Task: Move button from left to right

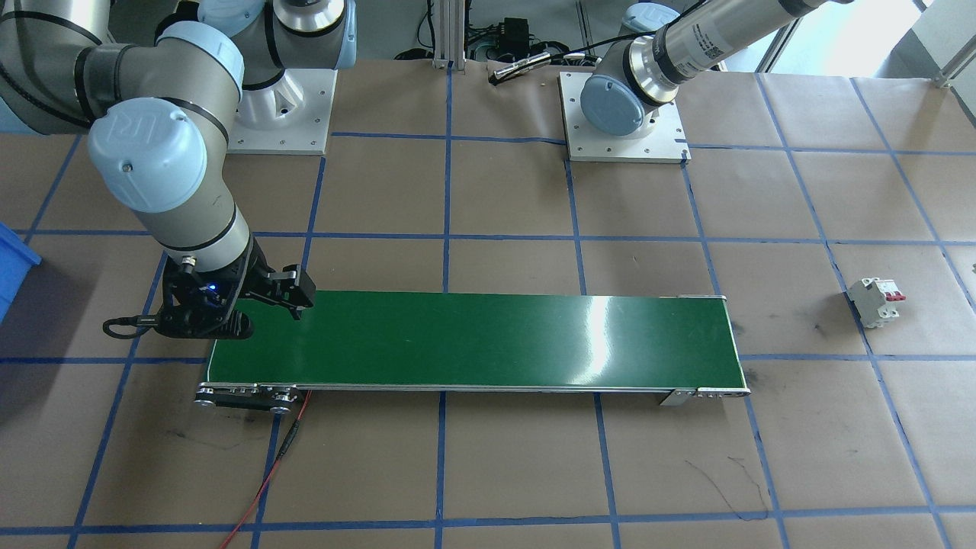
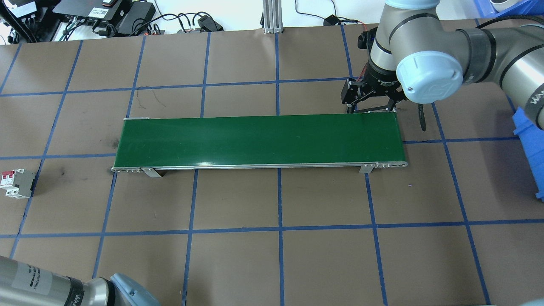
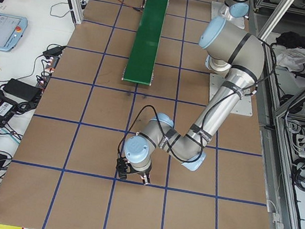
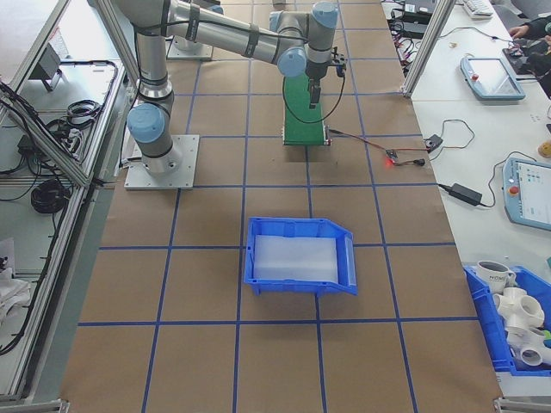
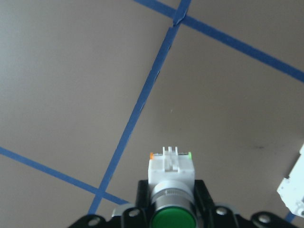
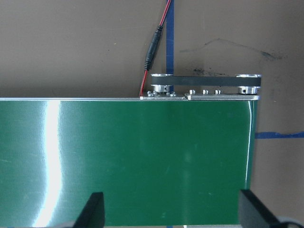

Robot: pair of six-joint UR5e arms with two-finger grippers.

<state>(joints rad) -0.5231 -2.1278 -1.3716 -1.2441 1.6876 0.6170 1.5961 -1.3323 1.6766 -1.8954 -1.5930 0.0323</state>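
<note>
The button (image 5: 171, 167) has a round green cap and a whitish body. It sits between the fingers of my left gripper (image 5: 172, 202), which is shut on it and holds it above the brown table surface. In the exterior left view the left gripper (image 3: 131, 175) hangs low over the table, well short of the near end of the green conveyor belt (image 3: 148, 32); the button does not show there. My right gripper (image 2: 370, 107) (image 1: 263, 311) is open over the belt's right end (image 6: 123, 156), its fingers (image 6: 92, 211) spread wide with nothing between them.
A white circuit breaker with red toggles (image 2: 17, 182) (image 1: 877, 301) lies on the table off the belt's left end and shows at the left wrist view's right edge (image 5: 292, 190). A blue bin (image 4: 297, 256) stands beyond the belt's right end. A red cable (image 1: 267, 473) leaves the belt.
</note>
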